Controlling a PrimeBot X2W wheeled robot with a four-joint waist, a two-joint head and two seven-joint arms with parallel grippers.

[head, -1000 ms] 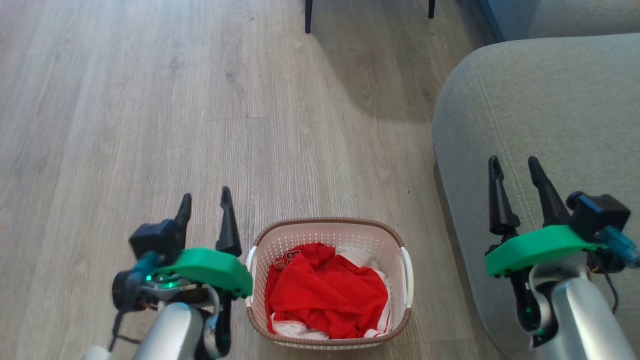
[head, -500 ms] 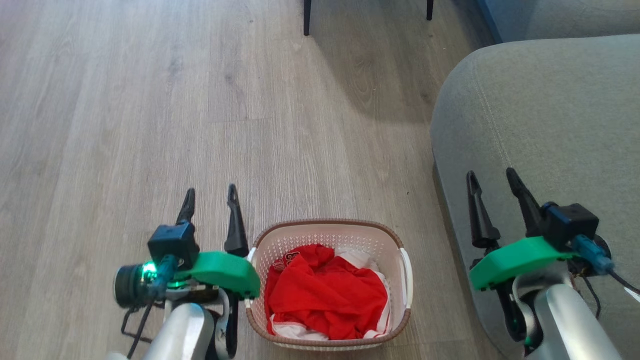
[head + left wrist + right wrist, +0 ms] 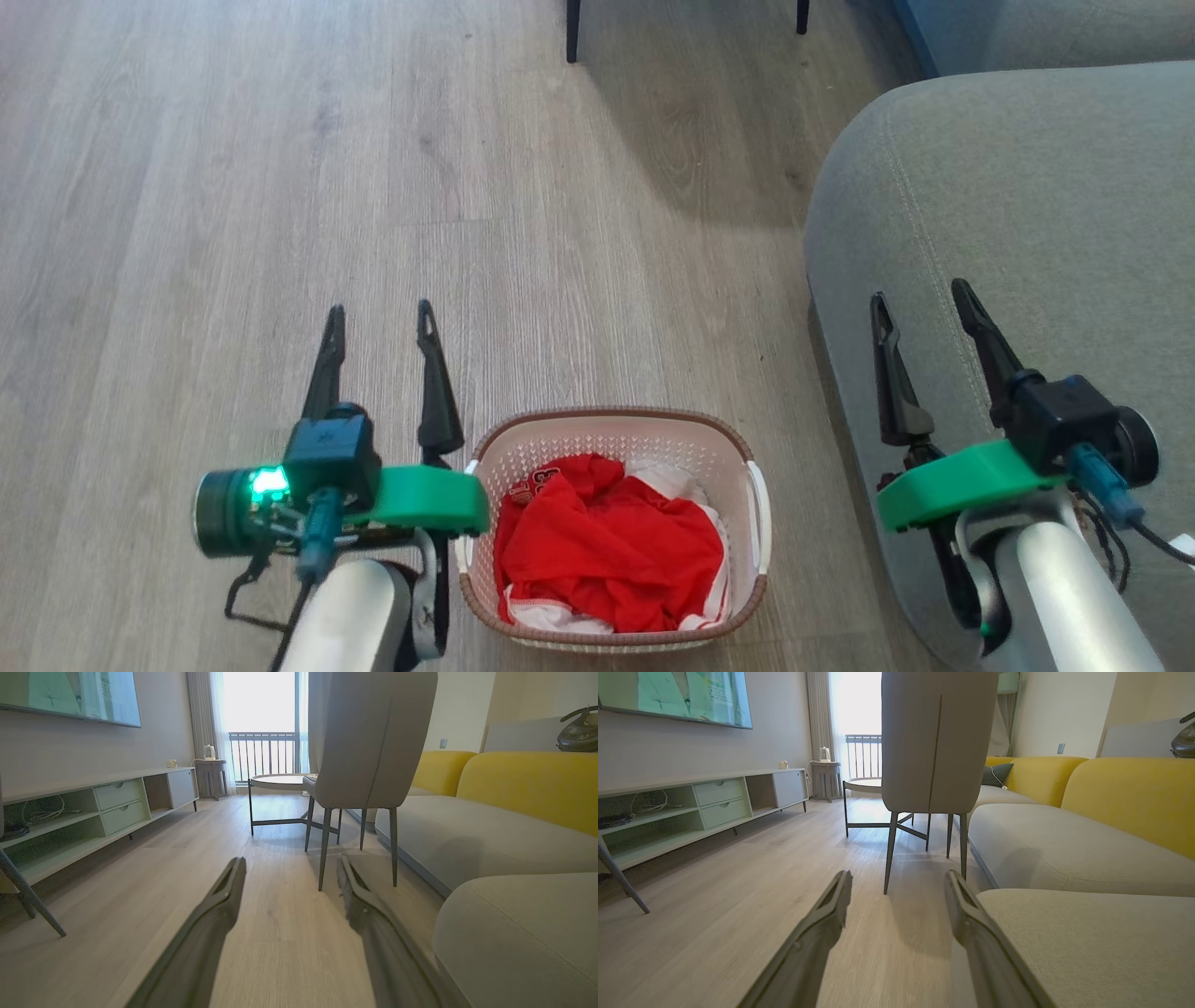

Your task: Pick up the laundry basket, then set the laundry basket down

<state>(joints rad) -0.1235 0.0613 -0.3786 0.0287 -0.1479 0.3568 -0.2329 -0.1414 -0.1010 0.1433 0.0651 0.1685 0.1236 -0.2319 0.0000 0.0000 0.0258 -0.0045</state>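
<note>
L gripper & R gripper are hanging wide, empty, at the laundry basket's 9 & 3 o'clock; prob. best lowering both evenly onto its handles.

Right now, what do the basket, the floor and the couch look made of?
Basket: likely matte pinkish-beige plastic, given the punched holes; its brown rim looks moulded to mimic weave. Floor: wood-look planks, grain and seams visible, maybe laminate. Couch: grey woven fabric, stitched seam.
</note>
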